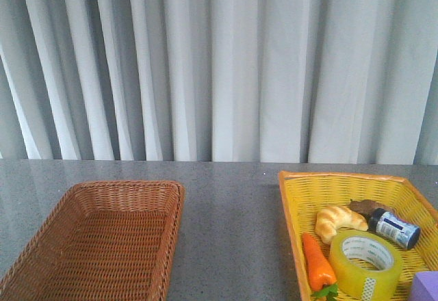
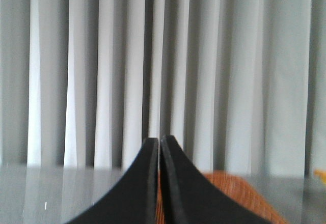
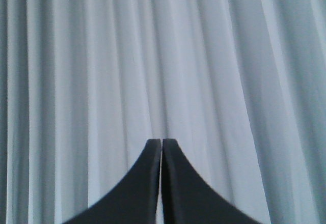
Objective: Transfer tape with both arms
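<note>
The tape point(image 1: 366, 263), a wide yellow-green roll with a white printed core, lies flat in the yellow basket point(image 1: 295, 208) at the front right of the table. Neither arm shows in the front view. My left gripper point(image 2: 159, 141) is shut and empty, pointing at the grey curtain, with a blurred part of the brown wicker basket point(image 2: 244, 196) below it. My right gripper point(image 3: 161, 142) is shut and empty, facing only curtain. The tape shows in neither wrist view.
A brown wicker basket point(image 1: 102, 246) stands at the front left, empty. The yellow basket also holds a croissant point(image 1: 337, 220), an orange carrot point(image 1: 318, 263), a small dark bottle point(image 1: 393, 228) and a purple block point(image 1: 428, 287). Grey tabletop point(image 1: 229, 226) lies between the baskets.
</note>
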